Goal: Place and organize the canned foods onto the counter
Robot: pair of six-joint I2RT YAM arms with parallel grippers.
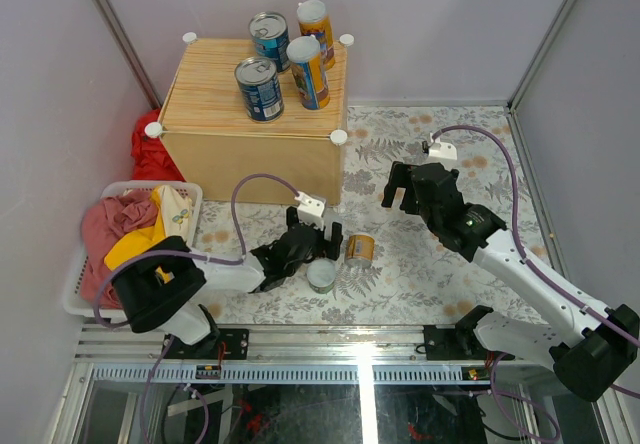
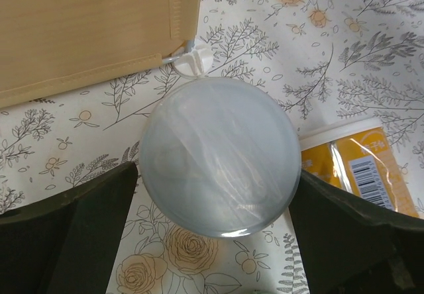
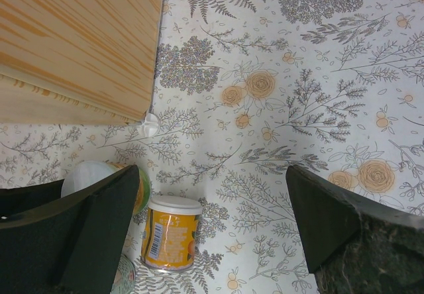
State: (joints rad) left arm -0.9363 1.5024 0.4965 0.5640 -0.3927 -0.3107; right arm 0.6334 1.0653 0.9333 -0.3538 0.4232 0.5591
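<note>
The light-wood counter (image 1: 205, 99) holds two blue cans (image 1: 260, 89) and two tall orange cans (image 1: 309, 72) upright on its striped top. My left gripper (image 1: 316, 246) is low in front of the counter's right corner, its jaws closing round a short green-and-yellow can with a silvery lid (image 2: 220, 155). That can also shows in the right wrist view (image 3: 93, 175). A yellow can (image 1: 360, 250) lies on its side just right of it. Another short can with a pale lid (image 1: 321, 277) stands below the gripper. My right gripper (image 1: 404, 190) hovers open and empty over the floral mat.
A white basket (image 1: 75, 286) of clothes sits at the left, with a red cloth (image 1: 148, 149) behind it. The counter's side wall (image 2: 86, 29) and a white corner knob (image 2: 192, 59) are close to the left gripper. Grey walls enclose the floral mat (image 1: 450, 144).
</note>
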